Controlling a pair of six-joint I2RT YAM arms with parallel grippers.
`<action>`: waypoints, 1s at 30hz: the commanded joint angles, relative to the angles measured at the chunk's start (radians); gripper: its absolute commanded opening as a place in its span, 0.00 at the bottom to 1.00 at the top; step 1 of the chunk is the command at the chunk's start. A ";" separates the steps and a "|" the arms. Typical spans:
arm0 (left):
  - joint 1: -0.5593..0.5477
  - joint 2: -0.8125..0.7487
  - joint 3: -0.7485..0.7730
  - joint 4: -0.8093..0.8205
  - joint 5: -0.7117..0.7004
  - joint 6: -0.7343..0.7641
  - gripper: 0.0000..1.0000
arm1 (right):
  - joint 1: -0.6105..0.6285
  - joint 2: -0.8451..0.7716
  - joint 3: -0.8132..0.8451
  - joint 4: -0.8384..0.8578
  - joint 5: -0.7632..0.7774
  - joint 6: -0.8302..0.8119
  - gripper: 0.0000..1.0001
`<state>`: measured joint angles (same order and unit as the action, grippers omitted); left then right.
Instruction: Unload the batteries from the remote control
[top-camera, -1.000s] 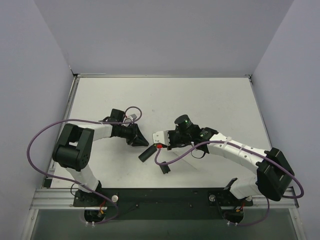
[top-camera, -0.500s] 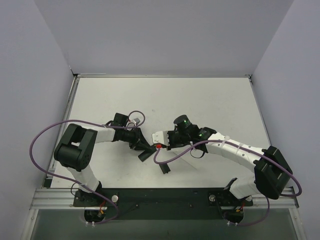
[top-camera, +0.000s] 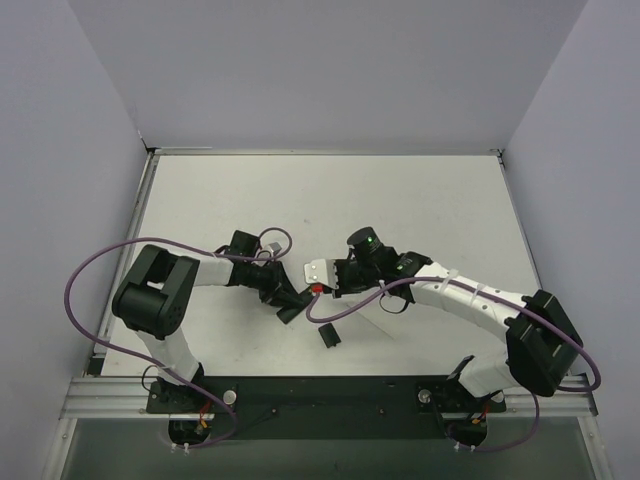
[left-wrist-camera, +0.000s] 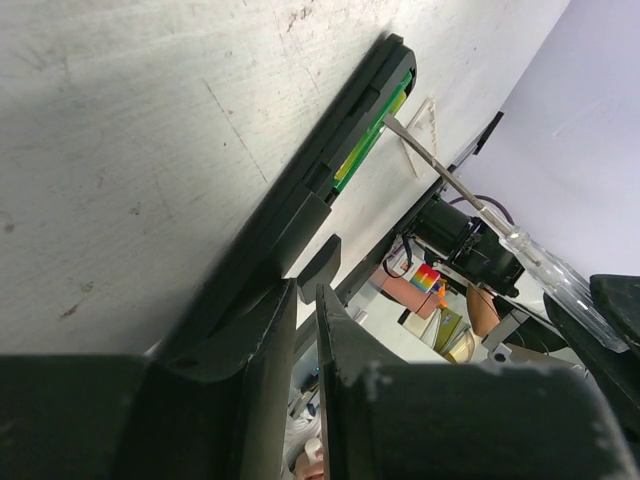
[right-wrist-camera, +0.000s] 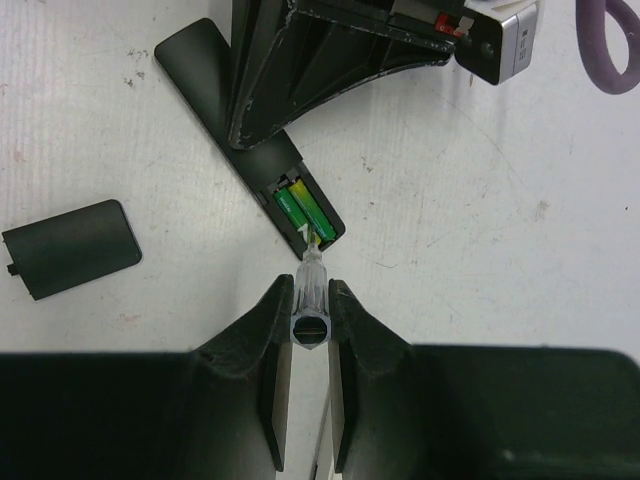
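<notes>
Fingers (right-wrist-camera: 268, 340) of my right gripper (right-wrist-camera: 308, 300) are clamped on the clear handle of a screwdriver (right-wrist-camera: 310, 285). Its metal tip sits at the end of the batteries (right-wrist-camera: 300, 210), two green cells lying side by side in the open slot of the remote control (right-wrist-camera: 195, 62). My left gripper (left-wrist-camera: 303, 300) has its fingers almost together, with only a thin slit between them, and the tips are down on the remote's middle. The remote lies flat on the white table (right-wrist-camera: 480, 200) between my two arms. A loose black cover (right-wrist-camera: 70, 248) lies apart from it on the table.
</notes>
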<state>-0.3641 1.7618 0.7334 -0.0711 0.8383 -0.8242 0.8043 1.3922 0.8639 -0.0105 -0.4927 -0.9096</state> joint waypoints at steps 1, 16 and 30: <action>-0.006 0.014 0.006 -0.013 -0.030 0.039 0.25 | -0.011 0.031 0.057 -0.032 -0.056 0.017 0.00; -0.004 0.034 0.023 -0.053 -0.070 0.065 0.25 | -0.074 0.123 0.178 -0.212 -0.170 -0.080 0.00; -0.003 0.041 0.026 -0.070 -0.084 0.073 0.25 | -0.099 0.205 0.250 -0.349 -0.253 -0.141 0.00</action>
<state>-0.3668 1.7771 0.7490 -0.1093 0.8436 -0.7998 0.7006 1.5898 1.1580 -0.3134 -0.6769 -1.0344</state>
